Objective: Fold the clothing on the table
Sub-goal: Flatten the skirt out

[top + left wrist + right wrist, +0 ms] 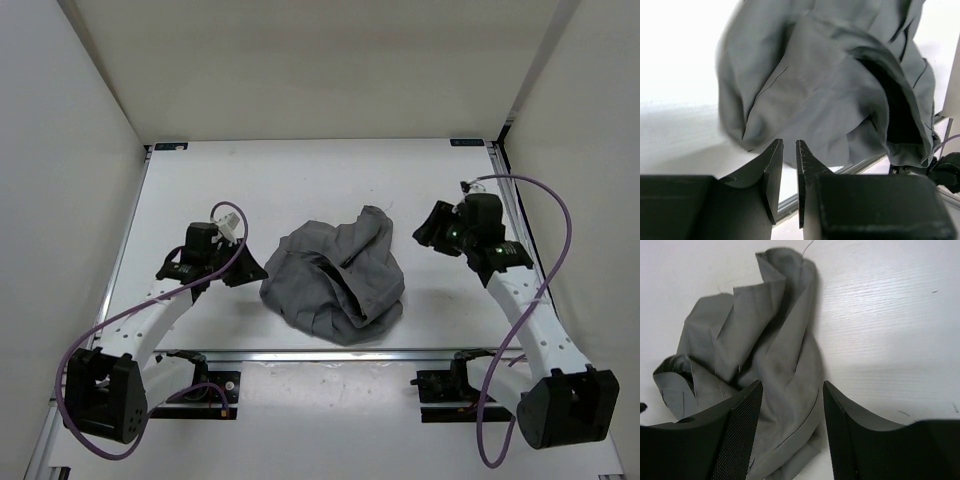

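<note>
**Flanking a crumpled grey garment [340, 285]: 2 robot arms over a white counter [300, 180]**

Seen from above, the dark grey garment lies in a loose heap on the counter, roughly midway between the 2 arms and somewhat toward the near side. It is bunched rather than flat, with deep folds and a dark hollow running through its middle. Its near edge lies close to the metal rail [320, 353] along the counter's near side.

The left pincer [248, 270] sits just beside the garment's left edge and points toward it. In the left wrist view, the left pincer [789, 150] shows its 2 black fingers only a narrow slit apart, with nothing between them. The garment [830, 90] fills most of that view just beyond the fingertips, its dark hollow on the right. Whether the tips touch the cloth cannot be told. Bare counter [675, 75] shows on the left.

The right pincer [425, 235] is near the garment's upper right corner, apart from it in the overhead view. In the right wrist view, the right pincer [792, 385] has its 2 fingers spread wide and holds nothing. The garment [760, 340] shows in the gap between them, with a narrower wrinkled end reaching away toward the top of the view. Bare counter [890, 315] fills the right half.

A purple cable [560, 215] loops over the right arm, and another [80, 350] curves along the left arm. White walls [60, 150] enclose the counter on 3 sides.
</note>
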